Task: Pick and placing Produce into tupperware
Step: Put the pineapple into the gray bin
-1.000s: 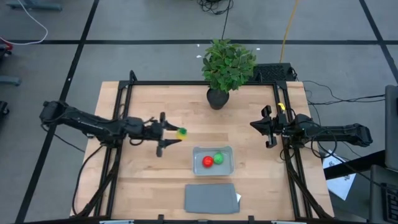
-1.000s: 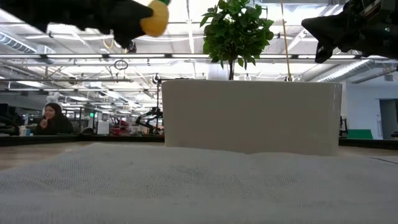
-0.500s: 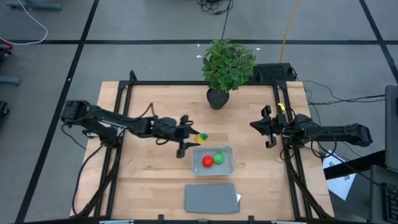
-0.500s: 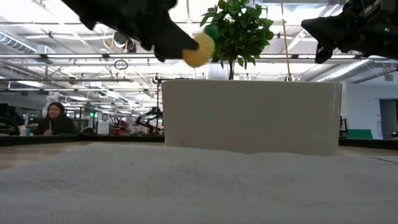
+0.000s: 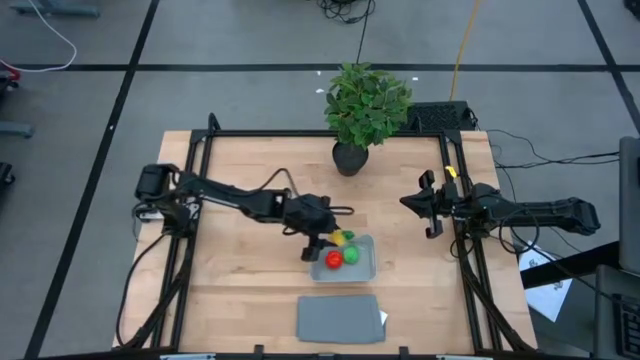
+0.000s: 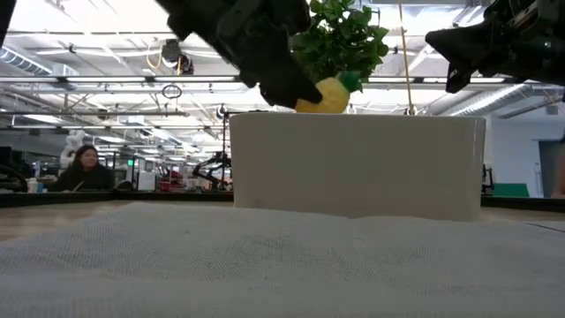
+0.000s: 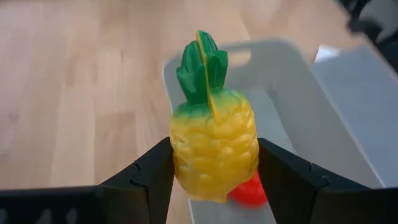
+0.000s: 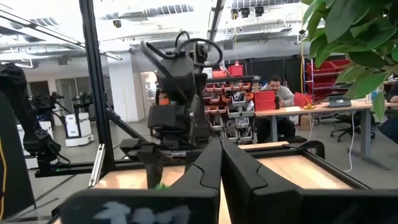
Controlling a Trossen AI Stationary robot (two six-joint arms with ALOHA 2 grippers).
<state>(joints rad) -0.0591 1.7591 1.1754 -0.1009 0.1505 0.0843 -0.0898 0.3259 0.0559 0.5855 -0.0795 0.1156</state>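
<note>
My left gripper (image 5: 328,241) is shut on the yellow produce piece with a green tip (image 5: 344,238), a toy pineapple, above the far left part of the tupperware (image 5: 369,272). The low view shows the piece (image 6: 325,95) just above the tupperware's pale wall (image 6: 353,163). The round red piece (image 5: 333,261) and the round green piece (image 5: 351,255) lie inside the tupperware on its floor. My right gripper (image 5: 430,206) hovers shut near the table's right edge, holding nothing; its fingers (image 8: 211,165) are closed together. My left gripper pinches the pineapple's yellow body (image 7: 214,149) between its two fingers (image 7: 149,180), one on each side of its lower half. The fingers come slanting down from the table's left. The piece is lifted clear, its green tip (image 7: 202,65) pointing away from the gripper over the tupperware (image 7: 273,56).
The flat grey lid (image 5: 340,317) lies near the table's near edge, just in front of the tupperware. A leafy potted plant (image 5: 365,105) stands at the far edge. Bare wood lies to the left of the tupperware and between it and the right arm.
My left arm has reached from the table's left middle toward the right and slightly nearer, carrying the pineapple over to the tupperware and lowering it until it hangs just above the rim. Its fingers stayed shut on the piece. The right arm kept still.
</note>
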